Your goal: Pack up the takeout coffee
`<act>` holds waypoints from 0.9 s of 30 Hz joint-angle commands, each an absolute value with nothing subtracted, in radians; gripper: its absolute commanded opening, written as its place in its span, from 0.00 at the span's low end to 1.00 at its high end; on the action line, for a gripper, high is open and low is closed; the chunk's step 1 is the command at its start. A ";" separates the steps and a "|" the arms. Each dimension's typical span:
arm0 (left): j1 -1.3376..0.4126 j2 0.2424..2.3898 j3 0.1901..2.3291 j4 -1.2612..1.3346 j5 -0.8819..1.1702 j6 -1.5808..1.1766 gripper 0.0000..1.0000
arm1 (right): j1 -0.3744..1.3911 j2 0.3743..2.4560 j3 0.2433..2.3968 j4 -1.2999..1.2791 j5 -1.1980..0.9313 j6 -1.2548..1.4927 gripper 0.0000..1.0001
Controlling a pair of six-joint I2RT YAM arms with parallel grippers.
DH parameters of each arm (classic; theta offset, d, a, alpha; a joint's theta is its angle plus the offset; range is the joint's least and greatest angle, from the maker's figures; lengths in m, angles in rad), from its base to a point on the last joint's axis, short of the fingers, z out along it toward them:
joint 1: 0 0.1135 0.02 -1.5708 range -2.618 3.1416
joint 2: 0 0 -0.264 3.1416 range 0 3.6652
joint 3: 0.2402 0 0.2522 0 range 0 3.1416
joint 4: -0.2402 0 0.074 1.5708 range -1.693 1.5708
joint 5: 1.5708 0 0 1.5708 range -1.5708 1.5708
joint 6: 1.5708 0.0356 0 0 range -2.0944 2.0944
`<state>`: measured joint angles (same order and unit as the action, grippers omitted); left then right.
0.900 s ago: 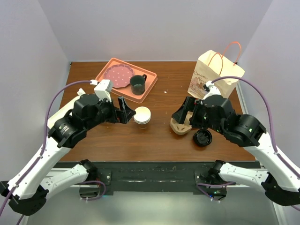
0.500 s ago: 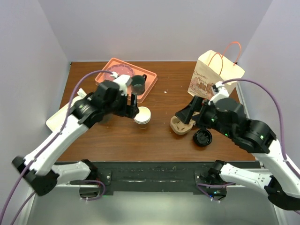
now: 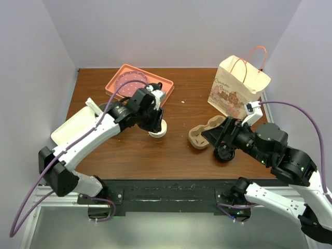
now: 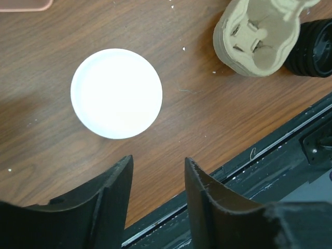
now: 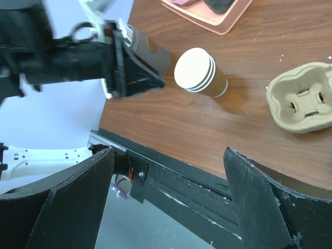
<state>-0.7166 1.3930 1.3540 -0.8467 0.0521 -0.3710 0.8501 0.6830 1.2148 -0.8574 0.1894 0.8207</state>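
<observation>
The takeout coffee [image 3: 158, 133] is a tan-brown paper cup with a white top, standing upright mid-table; it shows too in the left wrist view [image 4: 116, 93] and the right wrist view [image 5: 199, 73]. My left gripper [image 3: 155, 123] hangs over the cup's far side. Its jaws are partly drawn in but open [image 4: 158, 166], with only bare table between them and the cup just beyond the tips. My right gripper [image 3: 211, 136] is raised near the pulp cup carrier [image 3: 198, 135] and stands wide open [image 5: 168, 155], holding nothing.
A stack of black lids [image 3: 224, 153] lies right of the carrier, half under my right arm. A cream paper bag [image 3: 236, 88] with orange handles stands at the back right. A pink tray [image 3: 120, 78] sits at the back left, and a white flat container [image 3: 77, 128] at the left edge.
My left arm swung right and forward over the cup, and its jaws narrowed. My right arm barely moved.
</observation>
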 commanded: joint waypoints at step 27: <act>-0.764 1.617 1.344 -0.700 0.018 -0.276 0.33 | 0.847 0.630 1.238 -0.850 0.222 0.854 0.87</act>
<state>-0.7616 1.6058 1.3472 -0.7475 0.0296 -0.3122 0.8501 0.6224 1.2278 -0.8577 0.1947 0.8375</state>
